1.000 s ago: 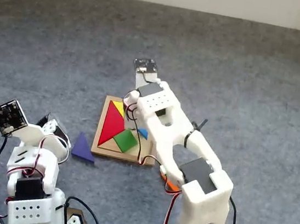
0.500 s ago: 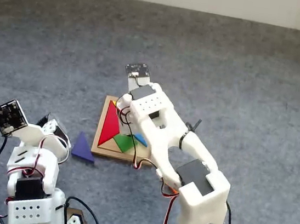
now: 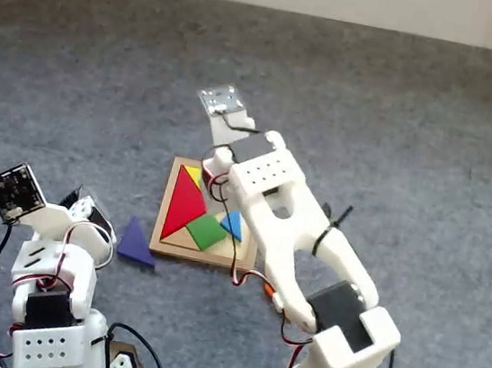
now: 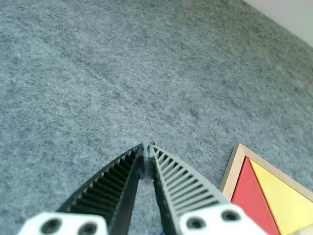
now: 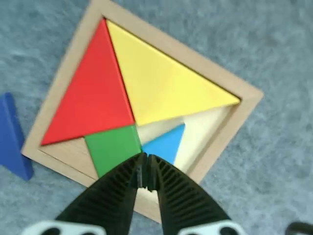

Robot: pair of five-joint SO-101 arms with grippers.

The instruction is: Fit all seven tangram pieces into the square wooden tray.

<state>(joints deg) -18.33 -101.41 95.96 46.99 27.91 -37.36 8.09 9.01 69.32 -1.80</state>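
The square wooden tray (image 3: 158, 237) lies flat on the grey carpet (image 3: 399, 123) between the two arms. Five pieces sit inside it:
- The large red triangle (image 5: 93, 105) and the large yellow triangle (image 5: 161, 83) lie edge to edge and fill one side of the tray.
- The green square (image 5: 113, 149) touches the red triangle.
- The small light-blue triangle (image 5: 166, 144) lies just beside the green square.
- A small plain-wood triangle lies in the corner beside the red triangle and the green square.

Bare wood shows in the remaining part of the tray.

The dark-blue triangle (image 3: 135, 242) lies on the carpet outside the tray, just beside its rim, between the tray and the left arm (image 3: 51, 285).

The right gripper (image 5: 145, 171) hangs above the tray, over the line where the green square meets the light-blue triangle. Its fingers are pressed together and hold nothing.

The left gripper (image 4: 146, 147) stands over bare carpet, near one corner of the tray. Its fingertips meet, and nothing is between them.
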